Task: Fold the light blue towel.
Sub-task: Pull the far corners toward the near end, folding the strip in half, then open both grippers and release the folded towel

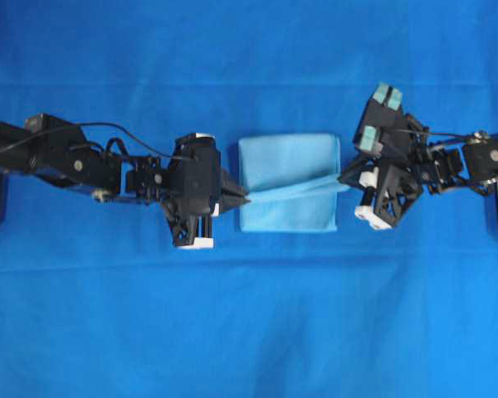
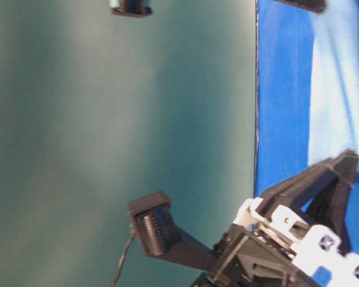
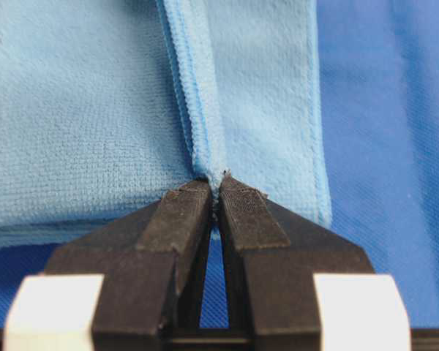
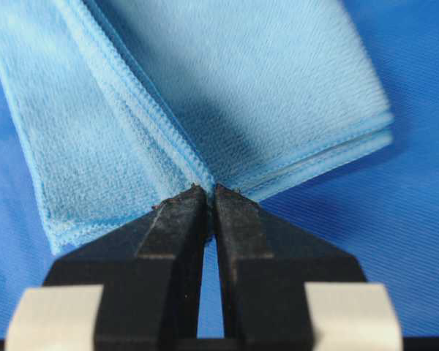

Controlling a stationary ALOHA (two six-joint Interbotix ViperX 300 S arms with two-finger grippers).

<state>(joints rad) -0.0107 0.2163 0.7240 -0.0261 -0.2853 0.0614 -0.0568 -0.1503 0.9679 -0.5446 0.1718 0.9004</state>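
On the left of the overhead view, the left hand [image 1: 242, 197] reaches in slanting down from that side, its fingers clenched on the towel's [image 1: 289, 166] left edge. Its wrist view shows the two black fingertips [image 3: 183, 212] pressed together with a hemmed fold of pale blue cloth [image 3: 88, 117] caught between them, the fold running up and away from the tips.

At the middle, the towel lies folded into a near-square block on the blue surface [image 1: 249, 332], between the two arms. A taut ridge of cloth runs across it from one hand to the other, raised above the flat layers beneath.

To the right, the right hand [image 1: 346, 178] comes in from the opposite side, rolled at an angle, and is likewise clenched on the towel at its right edge. Its wrist view shows the fingertips [image 4: 179, 212] closed tight on a stitched hem [image 4: 132, 110], with stacked layers of the towel [image 4: 278, 73] lying flat behind.
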